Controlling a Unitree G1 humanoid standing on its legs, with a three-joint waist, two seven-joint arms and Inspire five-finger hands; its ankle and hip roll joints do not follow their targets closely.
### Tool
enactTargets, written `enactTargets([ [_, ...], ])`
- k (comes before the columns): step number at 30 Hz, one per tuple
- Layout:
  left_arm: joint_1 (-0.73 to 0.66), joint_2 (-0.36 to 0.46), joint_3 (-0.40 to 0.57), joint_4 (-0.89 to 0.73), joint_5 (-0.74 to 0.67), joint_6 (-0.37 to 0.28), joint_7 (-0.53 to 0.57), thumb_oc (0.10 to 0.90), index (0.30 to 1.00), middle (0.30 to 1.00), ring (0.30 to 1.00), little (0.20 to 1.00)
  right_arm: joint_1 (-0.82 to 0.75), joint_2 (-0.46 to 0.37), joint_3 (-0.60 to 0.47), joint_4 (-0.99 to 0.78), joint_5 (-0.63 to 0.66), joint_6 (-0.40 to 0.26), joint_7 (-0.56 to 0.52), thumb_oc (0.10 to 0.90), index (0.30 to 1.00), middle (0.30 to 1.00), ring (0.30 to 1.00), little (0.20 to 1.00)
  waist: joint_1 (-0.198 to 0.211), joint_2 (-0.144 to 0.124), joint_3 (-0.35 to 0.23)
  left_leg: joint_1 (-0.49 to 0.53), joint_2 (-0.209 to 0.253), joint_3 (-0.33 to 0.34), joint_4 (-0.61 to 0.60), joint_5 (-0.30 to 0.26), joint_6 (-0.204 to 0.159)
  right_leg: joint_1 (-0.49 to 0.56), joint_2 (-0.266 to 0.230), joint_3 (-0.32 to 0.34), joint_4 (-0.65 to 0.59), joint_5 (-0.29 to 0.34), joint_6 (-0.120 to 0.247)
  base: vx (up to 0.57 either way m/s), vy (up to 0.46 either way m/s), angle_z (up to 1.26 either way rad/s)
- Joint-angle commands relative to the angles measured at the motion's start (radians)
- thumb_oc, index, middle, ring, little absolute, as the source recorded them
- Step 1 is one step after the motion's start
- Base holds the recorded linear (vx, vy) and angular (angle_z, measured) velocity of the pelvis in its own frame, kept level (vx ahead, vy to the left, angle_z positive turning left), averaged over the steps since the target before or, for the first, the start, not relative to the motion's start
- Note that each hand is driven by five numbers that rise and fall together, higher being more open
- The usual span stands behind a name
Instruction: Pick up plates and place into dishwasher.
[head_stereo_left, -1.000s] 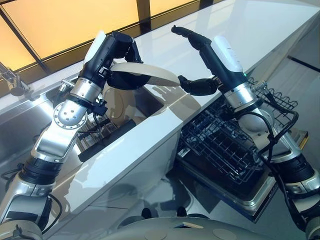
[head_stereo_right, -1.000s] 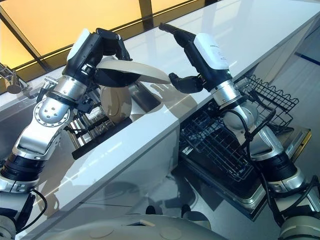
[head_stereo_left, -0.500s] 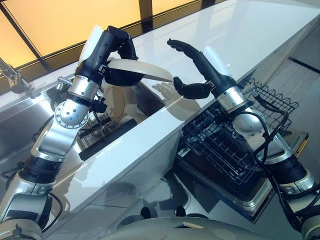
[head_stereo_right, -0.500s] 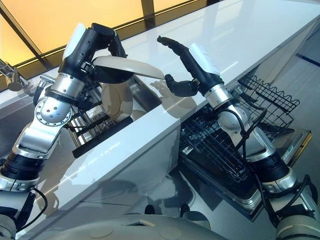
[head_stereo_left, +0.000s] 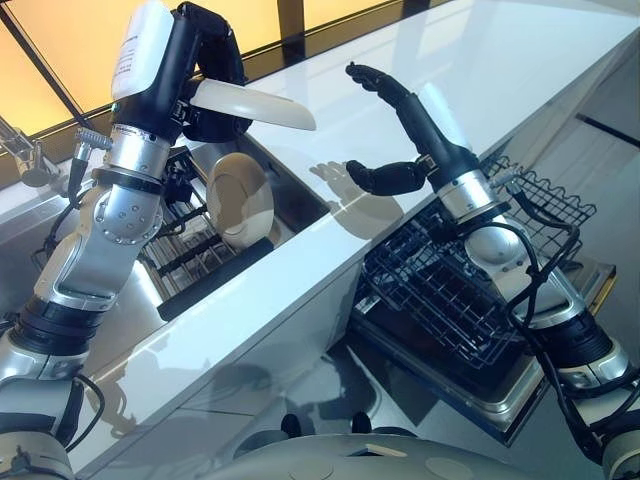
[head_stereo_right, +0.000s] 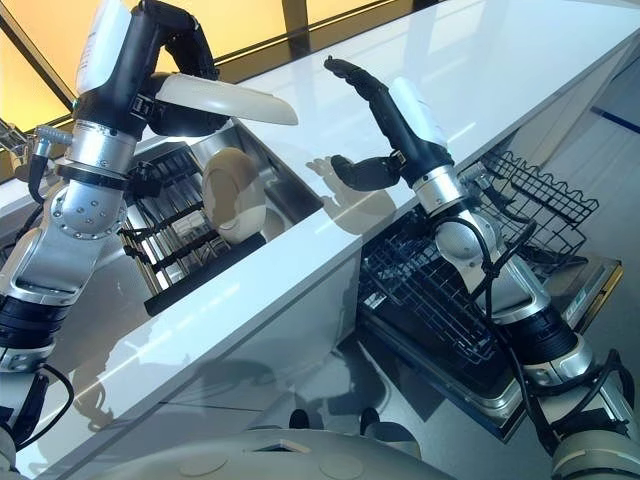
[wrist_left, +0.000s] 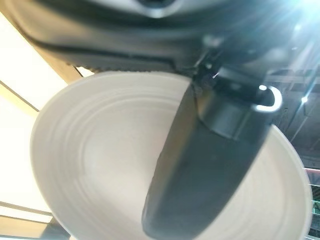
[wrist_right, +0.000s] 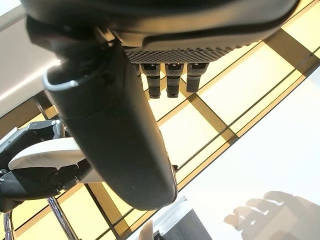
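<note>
A cream plate (head_stereo_left: 255, 103) is held steeply tilted above the sink, with my left hand (head_stereo_left: 205, 55) shut on its near rim; the thumb (wrist_left: 210, 165) lies across its face (wrist_left: 100, 165) in the left wrist view. A second cream plate (head_stereo_left: 240, 200) stands on edge in the sink's dark rack (head_stereo_left: 190, 255). My right hand (head_stereo_left: 400, 135) hovers open over the white counter (head_stereo_left: 500, 70), a short way right of the held plate, thumb (wrist_right: 115, 125) and fingers spread, holding nothing. The dishwasher's wire basket (head_stereo_left: 450, 290) is pulled out below the counter at the right.
A steel sink (head_stereo_left: 300, 205) is set into the counter. A tap (head_stereo_left: 25, 160) stands at the far left. The open dishwasher door (head_stereo_left: 520, 395) juts out low at the right. An orange-lit window (head_stereo_left: 90, 50) runs behind the counter.
My left hand has lifted the plate up and to the left, away from the right hand. The right hand has stayed open over the counter, its thumb no longer by the plate's rim.
</note>
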Motion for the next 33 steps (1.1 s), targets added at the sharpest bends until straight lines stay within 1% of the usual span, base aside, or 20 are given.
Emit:
enactTargets([
  [1,-0.115,0.042,0.059,0.016,0.04,-0.06,0.049,0.1,0.3,0.3,0.3,0.2,-0.104,0.013,-0.093,-0.095,0.031,-0.067,-0.076,0.8,0.9,0.9,0.9,0.9,0.003,-0.016,-0.109,-0.011,-0.069,-0.011,0.011,-0.053,-0.003,-0.024,-0.006,-0.024,0.052,-0.009,0.084,0.0,0.0,0.0],
  [6,-0.118,0.024,0.043,0.006,0.015,-0.057,0.027,0.1,0.3,0.3,0.3,0.2,-0.114,0.026,-0.08,-0.108,0.076,-0.065,-0.064,0.8,0.9,0.9,0.9,0.9,0.002,-0.014,-0.109,-0.011,-0.069,-0.018,0.014,-0.053,-0.003,-0.025,-0.003,-0.014,0.052,-0.009,0.082,0.01,-0.013,-0.04],
  [9,-0.127,0.008,0.024,-0.004,0.008,-0.055,0.017,0.1,0.3,0.3,0.3,0.2,-0.122,0.041,-0.063,-0.117,0.129,-0.061,-0.041,0.8,0.9,0.9,0.9,0.9,0.001,-0.015,-0.108,-0.011,-0.068,-0.024,0.015,-0.053,-0.003,-0.024,0.0,-0.007,0.053,-0.011,0.081,0.01,-0.012,-0.02],
  [11,-0.138,-0.005,0.006,0.0,-0.002,-0.054,0.017,0.1,0.3,0.3,0.3,0.2,-0.131,0.053,-0.048,-0.116,0.139,-0.06,-0.034,0.8,0.9,0.9,0.9,0.9,0.0,-0.015,-0.108,-0.012,-0.067,-0.025,0.016,-0.053,-0.003,-0.025,0.001,-0.005,0.053,-0.011,0.08,0.0,0.0,0.0],
  [17,-0.17,-0.077,-0.054,-0.008,-0.095,-0.038,-0.002,0.1,0.3,0.3,0.3,0.2,-0.165,0.11,-0.002,-0.114,0.147,-0.049,-0.043,0.8,0.9,0.9,0.9,0.9,0.0,-0.018,-0.108,-0.01,-0.065,-0.022,0.016,-0.054,-0.003,-0.022,0.002,-0.01,0.05,-0.01,0.079,0.01,-0.01,0.0],
  [21,-0.152,-0.144,-0.078,-0.034,-0.181,-0.038,-0.042,0.1,0.3,0.3,0.3,0.2,-0.169,0.141,0.018,-0.122,0.141,-0.043,-0.052,0.8,0.9,0.9,0.9,0.9,0.0,-0.02,-0.106,-0.008,-0.064,-0.016,0.017,-0.056,-0.002,-0.021,0.003,-0.012,0.041,-0.007,0.078,0.0,0.0,0.0],
  [22,-0.151,-0.153,-0.082,-0.038,-0.181,-0.038,-0.047,0.1,0.3,0.3,0.3,0.2,-0.169,0.146,0.02,-0.122,0.142,-0.041,-0.052,0.8,0.9,0.9,0.9,0.9,0.0,-0.02,-0.105,-0.008,-0.063,-0.016,0.016,-0.056,-0.002,-0.021,0.003,-0.012,0.041,-0.007,0.078,0.0,0.0,0.0],
  [23,-0.15,-0.163,-0.089,-0.042,-0.212,-0.036,-0.054,0.1,0.3,0.3,0.3,0.2,-0.171,0.153,0.023,-0.121,0.149,-0.039,-0.053,0.8,0.9,0.9,0.9,0.9,-0.001,-0.019,-0.105,-0.007,-0.063,-0.014,0.016,-0.057,-0.002,-0.021,0.004,-0.012,0.042,-0.008,0.079,0.0,0.0,0.0],
  [24,-0.151,-0.175,-0.096,-0.045,-0.239,-0.035,-0.06,0.1,0.3,0.3,0.3,0.2,-0.172,0.158,0.027,-0.121,0.153,-0.036,-0.057,0.72,0.832,0.832,0.832,0.82,-0.002,-0.019,-0.105,-0.007,-0.062,-0.012,0.016,-0.057,-0.002,-0.02,0.004,-0.012,0.041,-0.008,0.079,0.0,-0.015,-0.03],
  [25,-0.152,-0.192,-0.103,-0.051,-0.246,-0.033,-0.066,0.1,0.3,0.3,0.3,0.2,-0.174,0.167,0.031,-0.12,0.156,-0.032,-0.059,0.479,0.625,0.625,0.625,0.579,-0.002,-0.019,-0.104,-0.008,-0.062,-0.01,0.016,-0.056,-0.003,-0.02,0.003,-0.013,0.04,-0.007,0.079,0.0,0.0,0.0],
  [26,-0.156,-0.208,-0.117,-0.056,-0.284,-0.037,-0.07,0.1,0.3,0.3,0.3,0.2,-0.176,0.177,0.039,-0.115,0.159,-0.029,-0.068,0.259,0.436,0.436,0.436,0.359,-0.003,-0.02,-0.103,-0.007,-0.061,-0.008,0.014,-0.057,-0.002,-0.02,0.004,-0.014,0.038,-0.007,0.079,0.0,0.0,0.0],
  [28,-0.158,-0.226,-0.127,-0.063,-0.278,-0.04,-0.07,0.1,0.3,0.3,0.3,0.2,-0.178,0.189,0.045,-0.111,0.152,-0.022,-0.074,0.204,0.389,0.389,0.389,0.304,-0.004,-0.019,-0.103,-0.007,-0.061,-0.008,0.013,-0.056,-0.002,-0.019,0.004,-0.015,0.036,-0.006,0.079,0.0,0.0,0.0],
  [29,-0.161,-0.231,-0.134,-0.063,-0.291,-0.044,-0.07,0.1,0.3,0.3,0.3,0.2,-0.18,0.193,0.048,-0.105,0.15,-0.023,-0.079,0.1,0.3,0.3,0.3,0.2,-0.004,-0.02,-0.103,-0.006,-0.061,-0.007,0.013,-0.057,-0.002,-0.019,0.004,-0.015,0.035,-0.005,0.08,0.0,0.0,0.0],
  [33,-0.161,-0.244,-0.139,-0.081,-0.276,-0.046,-0.067,0.1,0.3,0.3,0.3,0.2,-0.169,0.198,0.048,-0.103,0.135,-0.025,-0.093,0.1,0.3,0.3,0.3,0.2,-0.006,-0.019,-0.105,-0.007,-0.062,-0.005,0.009,-0.057,-0.001,-0.02,0.004,-0.016,0.031,-0.003,0.081,0.0,0.0,0.0],
])
